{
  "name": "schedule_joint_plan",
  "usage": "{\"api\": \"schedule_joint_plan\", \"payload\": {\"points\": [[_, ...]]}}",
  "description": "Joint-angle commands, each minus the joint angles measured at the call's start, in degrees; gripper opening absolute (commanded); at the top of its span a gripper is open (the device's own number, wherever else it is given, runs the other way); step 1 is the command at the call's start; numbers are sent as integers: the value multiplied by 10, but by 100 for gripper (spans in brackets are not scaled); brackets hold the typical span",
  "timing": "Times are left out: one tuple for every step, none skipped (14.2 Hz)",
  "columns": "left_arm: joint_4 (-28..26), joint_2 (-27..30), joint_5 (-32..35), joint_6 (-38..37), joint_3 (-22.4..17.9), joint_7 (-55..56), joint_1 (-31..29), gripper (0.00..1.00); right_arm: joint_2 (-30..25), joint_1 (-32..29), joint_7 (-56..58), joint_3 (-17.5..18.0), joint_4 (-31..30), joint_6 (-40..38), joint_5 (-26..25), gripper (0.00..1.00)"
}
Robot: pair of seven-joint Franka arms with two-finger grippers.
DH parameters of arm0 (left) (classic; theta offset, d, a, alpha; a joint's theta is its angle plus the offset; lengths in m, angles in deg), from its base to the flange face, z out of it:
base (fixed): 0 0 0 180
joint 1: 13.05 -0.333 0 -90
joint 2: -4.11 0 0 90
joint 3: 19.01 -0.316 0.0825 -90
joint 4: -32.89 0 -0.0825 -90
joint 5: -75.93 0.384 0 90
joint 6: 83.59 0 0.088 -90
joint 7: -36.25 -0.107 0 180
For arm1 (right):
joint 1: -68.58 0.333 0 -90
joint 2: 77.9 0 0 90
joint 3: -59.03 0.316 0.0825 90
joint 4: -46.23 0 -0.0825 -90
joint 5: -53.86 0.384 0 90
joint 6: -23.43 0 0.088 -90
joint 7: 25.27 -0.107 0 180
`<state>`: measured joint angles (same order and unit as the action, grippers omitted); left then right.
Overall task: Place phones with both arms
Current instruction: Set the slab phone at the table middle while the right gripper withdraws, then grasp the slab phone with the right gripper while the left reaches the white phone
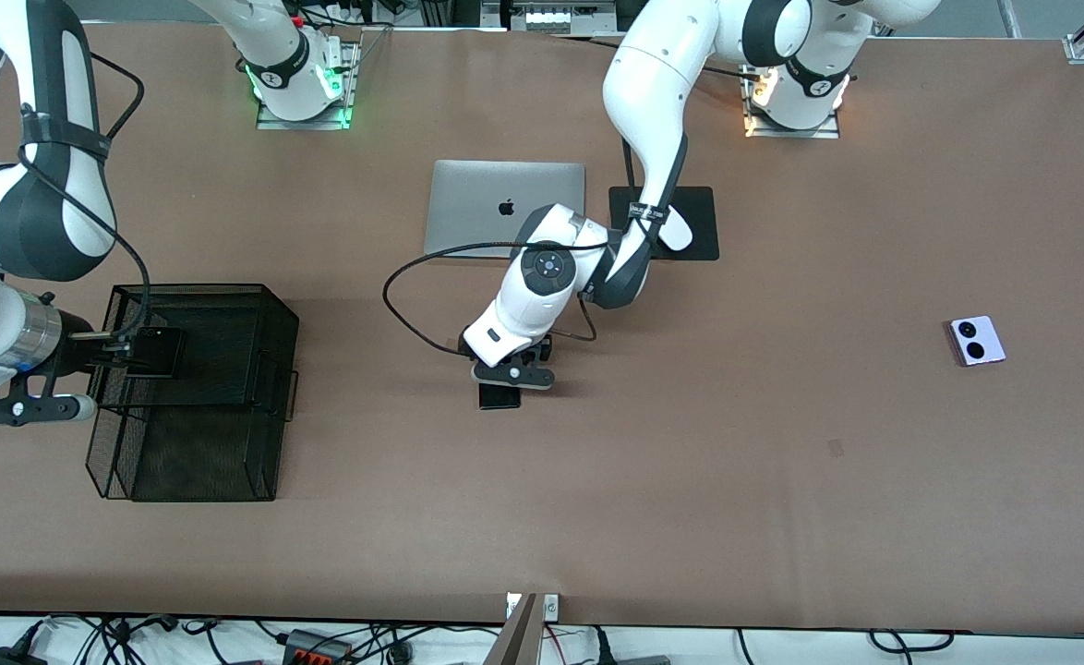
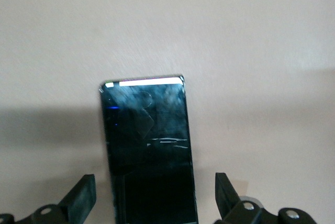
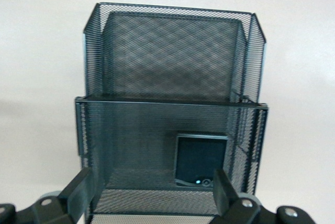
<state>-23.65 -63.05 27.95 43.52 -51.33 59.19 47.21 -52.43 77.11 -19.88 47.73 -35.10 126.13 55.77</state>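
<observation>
Apple logo (image 1: pixel 506 207) on silver laptop (image 1: pixel 468 217)

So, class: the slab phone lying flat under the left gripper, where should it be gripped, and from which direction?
Grip the slab phone across its two long edges, coming straight down from above. It lies flat on the table, so only its thin sides are reachable, and its narrow width fits between the open fingers of the left gripper, which already straddle it in the left wrist view.
</observation>
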Motion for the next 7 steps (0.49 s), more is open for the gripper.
{"api": "schedule_joint_plan", "payload": {"points": [[-17, 55, 49, -12, 42, -37, -56, 100, -9, 30, -28, 0, 3, -13, 17, 100], [-56, 97, 85, -12, 86, -46, -87, 100, -9, 36, -29, 0, 4, -12, 17, 100], [-102, 150, 137, -12, 138, -65, -128, 100, -9, 37, -28, 0, 5, -11, 18, 100], [-139, 188, 179, -12, 182, -82, -171, 100, -9, 38, -21, 0, 5, -7, 19, 100], [-180, 230, 202, -12, 224, -90, -217, 100, -7, 38, -20, 0, 5, -5, 20, 100], [-216, 263, 207, -13, 248, -91, -255, 100, -4, 43, -24, 1, 4, -4, 19, 100], [-244, 287, 207, -13, 261, -92, -282, 100, -5, 63, -27, 4, 4, -5, 15, 100]]}}
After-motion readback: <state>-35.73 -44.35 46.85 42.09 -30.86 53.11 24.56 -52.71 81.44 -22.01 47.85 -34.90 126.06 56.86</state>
